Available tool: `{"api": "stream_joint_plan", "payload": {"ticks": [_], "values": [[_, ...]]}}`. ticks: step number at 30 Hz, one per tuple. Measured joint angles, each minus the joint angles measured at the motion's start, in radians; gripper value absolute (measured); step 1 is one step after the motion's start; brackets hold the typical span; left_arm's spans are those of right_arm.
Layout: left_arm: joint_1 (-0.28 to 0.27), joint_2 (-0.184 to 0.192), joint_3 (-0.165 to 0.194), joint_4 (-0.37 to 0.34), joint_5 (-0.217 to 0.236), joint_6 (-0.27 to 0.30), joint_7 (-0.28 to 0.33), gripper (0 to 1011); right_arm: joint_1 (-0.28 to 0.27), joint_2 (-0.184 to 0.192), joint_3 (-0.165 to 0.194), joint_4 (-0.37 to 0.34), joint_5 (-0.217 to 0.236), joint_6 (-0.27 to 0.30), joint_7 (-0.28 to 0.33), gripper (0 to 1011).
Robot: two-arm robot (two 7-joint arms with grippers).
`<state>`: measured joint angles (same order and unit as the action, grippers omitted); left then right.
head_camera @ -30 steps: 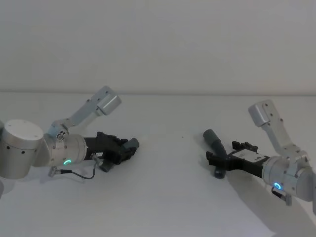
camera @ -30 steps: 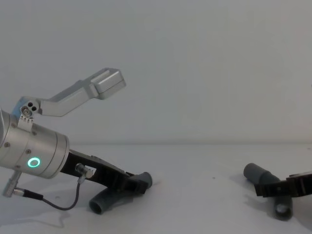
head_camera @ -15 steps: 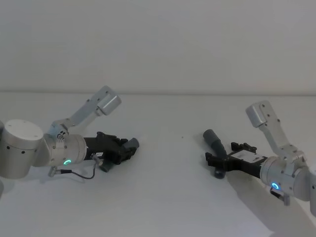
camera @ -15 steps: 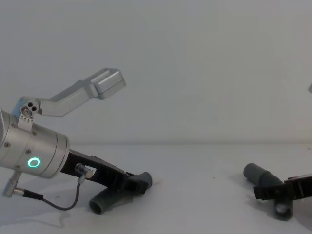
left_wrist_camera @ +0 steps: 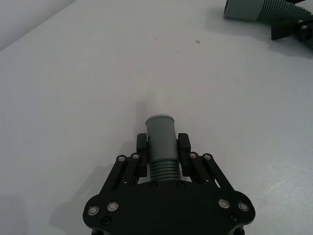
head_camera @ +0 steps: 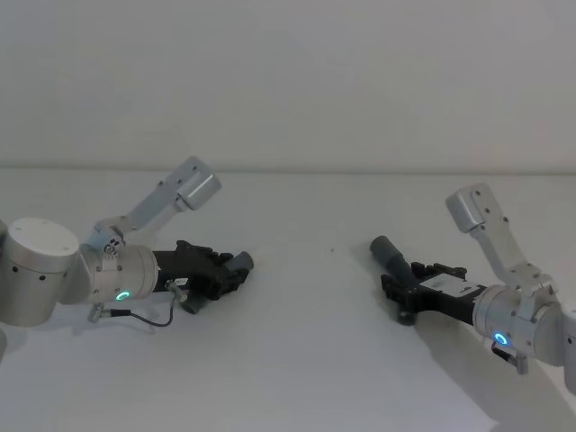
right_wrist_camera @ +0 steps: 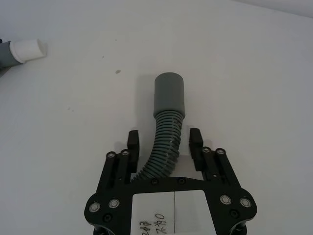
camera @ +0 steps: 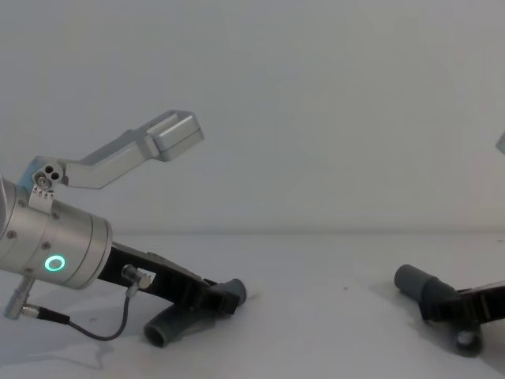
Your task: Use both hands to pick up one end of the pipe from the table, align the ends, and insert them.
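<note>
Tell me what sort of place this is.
Probably a robot lab test bench: a bare white table against a plain wall, the left gripper shut on the left hose piece, the right gripper open around the right hose piece.

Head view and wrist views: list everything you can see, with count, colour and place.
left hose piece: one, dark grey ribbed, whitish spigot, left part of the table.
right hose piece: one, dark grey ribbed, grey socket, right part of the table.
table: one, white, beneath everything.
left gripper: one, black, shut on the left hose piece.
right gripper: one, black, open astride the right hose piece.
</note>
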<state>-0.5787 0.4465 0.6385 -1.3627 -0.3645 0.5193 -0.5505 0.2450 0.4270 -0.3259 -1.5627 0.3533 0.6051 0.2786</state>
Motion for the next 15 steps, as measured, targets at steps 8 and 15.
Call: {"api": "stream_joint_plan", "payload": {"ticks": [8, 15], "values": [[0.0, 0.0, 0.0, 0.0, 0.0, 0.0, 0.0, 363, 0.001, 0.0, -0.001, 0.001, -0.001, 0.001, 0.003, 348], [0.0, 0.0, 0.0, 0.0, 0.0, 0.0, 0.0, 363, 0.001, 0.0, -0.002, 0.001, -0.002, 0.002, 0.004, 302]]}}
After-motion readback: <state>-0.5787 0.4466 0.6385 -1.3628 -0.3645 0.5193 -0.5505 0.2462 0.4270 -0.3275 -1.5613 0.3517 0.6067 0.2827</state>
